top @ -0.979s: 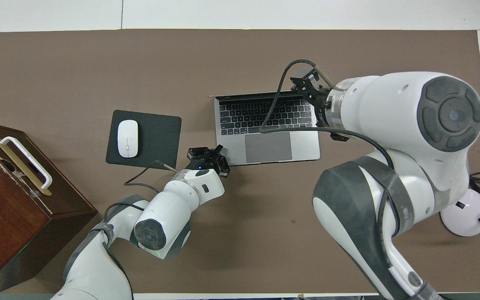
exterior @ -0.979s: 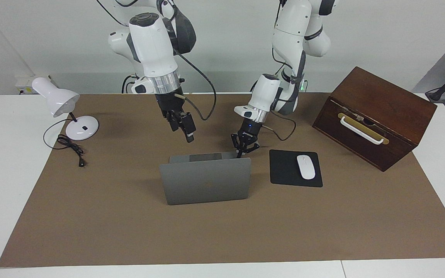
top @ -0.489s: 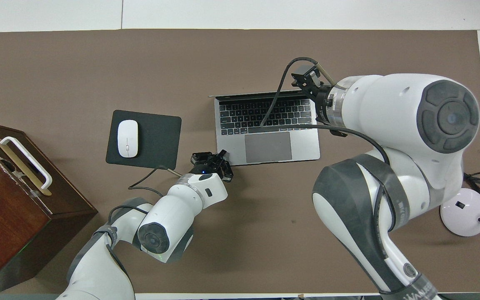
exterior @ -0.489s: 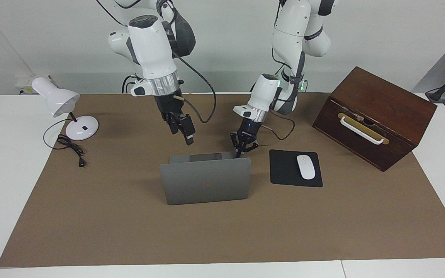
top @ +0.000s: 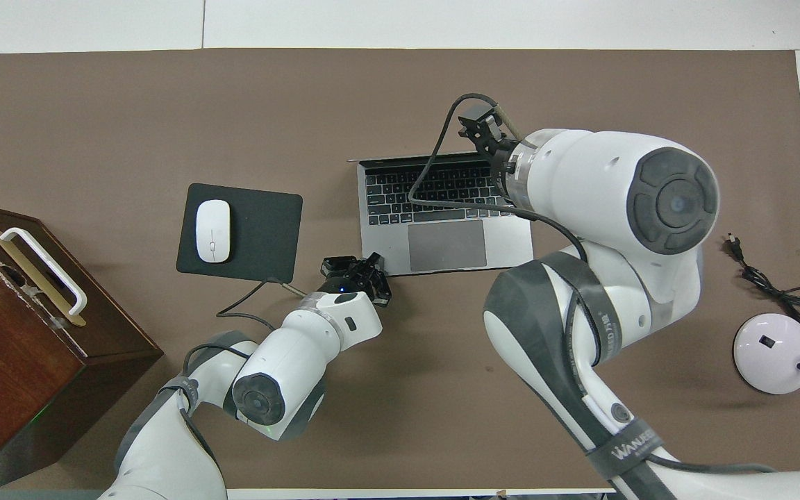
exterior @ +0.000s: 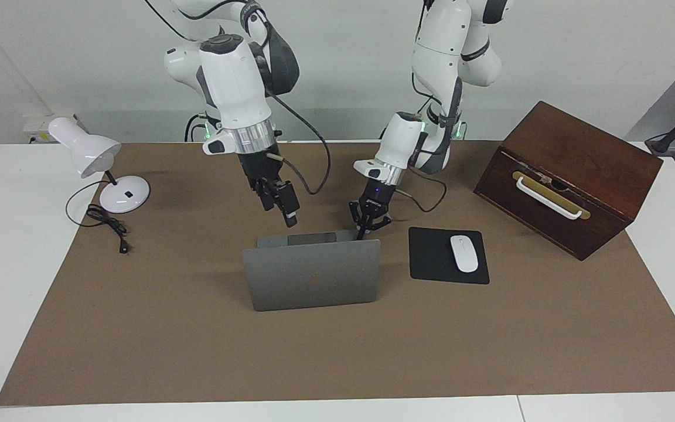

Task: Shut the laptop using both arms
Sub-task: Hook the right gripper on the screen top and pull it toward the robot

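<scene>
The laptop sits open mid-mat, thin silver-grey, its lid nearly upright with a dark apple logo on the back. Keyboard and screen face the robots; its long edge runs across the table from one arm's end to the other. The left gripper, jaws pinched together on nothing, is down at the base's corner nearest the black mouse pad. The right gripper hangs above the keyboard; I cannot tell how its jaws stand. Its arm's strap reads "WANUEE"
</scene>
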`<state>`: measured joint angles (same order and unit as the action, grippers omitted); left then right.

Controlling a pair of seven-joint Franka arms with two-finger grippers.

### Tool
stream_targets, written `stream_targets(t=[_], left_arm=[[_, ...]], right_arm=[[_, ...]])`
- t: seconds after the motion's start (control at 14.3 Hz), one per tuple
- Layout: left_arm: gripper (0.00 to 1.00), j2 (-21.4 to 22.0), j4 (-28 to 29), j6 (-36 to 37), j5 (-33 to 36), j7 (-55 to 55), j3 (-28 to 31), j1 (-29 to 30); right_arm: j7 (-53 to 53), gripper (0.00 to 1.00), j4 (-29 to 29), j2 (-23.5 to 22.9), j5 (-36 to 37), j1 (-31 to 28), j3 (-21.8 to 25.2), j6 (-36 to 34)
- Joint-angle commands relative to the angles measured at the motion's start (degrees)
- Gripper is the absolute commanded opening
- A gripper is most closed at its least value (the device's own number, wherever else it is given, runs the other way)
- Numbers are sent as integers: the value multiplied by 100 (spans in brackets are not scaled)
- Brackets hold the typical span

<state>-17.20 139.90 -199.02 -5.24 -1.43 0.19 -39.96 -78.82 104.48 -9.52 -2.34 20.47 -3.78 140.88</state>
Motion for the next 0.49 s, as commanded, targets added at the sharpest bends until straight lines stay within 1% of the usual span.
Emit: stream_targets(t=[0.0,0.42], left_arm=[[0,-72,64,-111,-12,-59,60,-109],[0,-99,90,-111,32,-33,60,-152]], right_arm=[[-466,100,-15,-129,13,18,-17,282],[-941,100,-24,-313,49,18,-35,528]])
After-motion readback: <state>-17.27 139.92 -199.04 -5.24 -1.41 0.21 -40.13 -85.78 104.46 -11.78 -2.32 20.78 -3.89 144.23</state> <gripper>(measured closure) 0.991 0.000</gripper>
